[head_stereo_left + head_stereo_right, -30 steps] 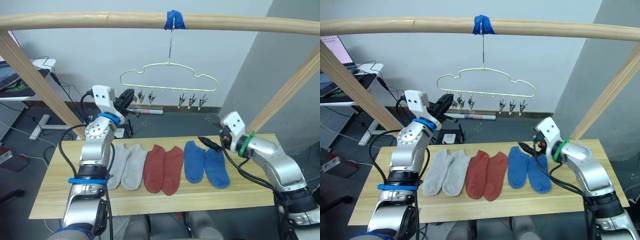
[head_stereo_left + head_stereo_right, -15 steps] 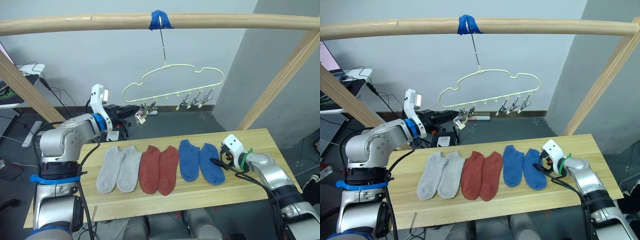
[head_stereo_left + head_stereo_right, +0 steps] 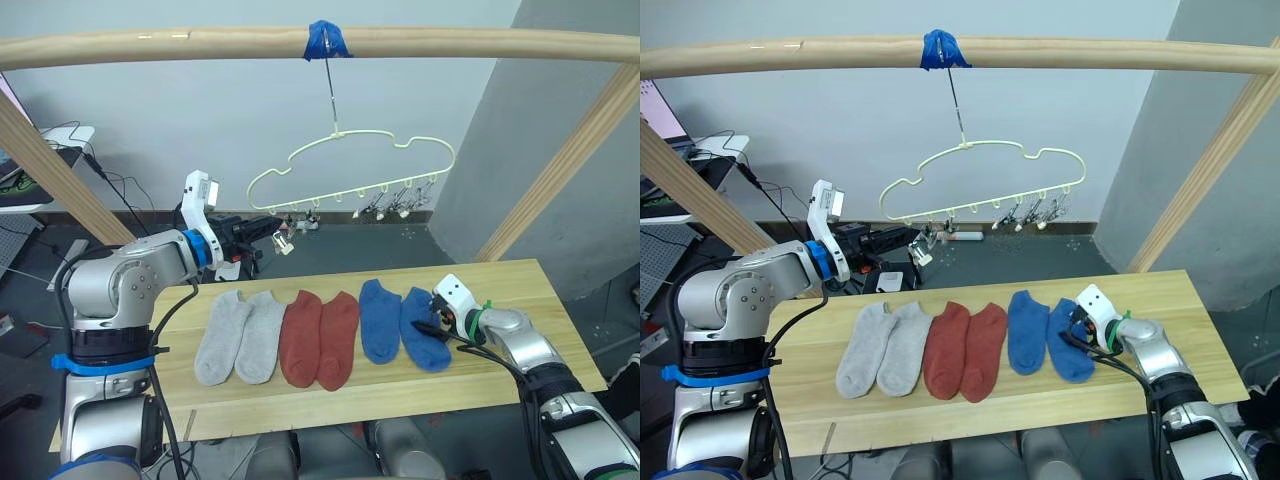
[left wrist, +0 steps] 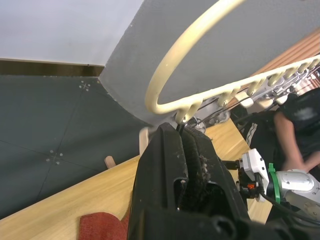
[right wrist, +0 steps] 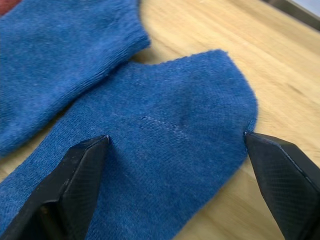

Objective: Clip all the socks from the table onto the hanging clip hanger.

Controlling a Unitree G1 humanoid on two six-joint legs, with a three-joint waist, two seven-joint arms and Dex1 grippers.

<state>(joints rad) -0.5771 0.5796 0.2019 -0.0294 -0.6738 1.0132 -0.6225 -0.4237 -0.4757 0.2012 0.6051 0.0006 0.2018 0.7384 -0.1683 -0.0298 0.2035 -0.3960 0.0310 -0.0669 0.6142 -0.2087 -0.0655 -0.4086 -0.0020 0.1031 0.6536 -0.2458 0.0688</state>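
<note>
Currently right hand [image 5: 175,165] gapes wide astride the blue sock [image 5: 150,130] cuff, gripping nothing; closing shallow risks slipping off knit; left hand [image 3: 272,232] pinches a hanger clip [image 3: 284,243].

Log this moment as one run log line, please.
left gripper: shut on clip hanger end clip | right gripper: open over rightmost blue sock | six socks on table

Left claw [image 4: 182,145] hides the clip it grips
</note>
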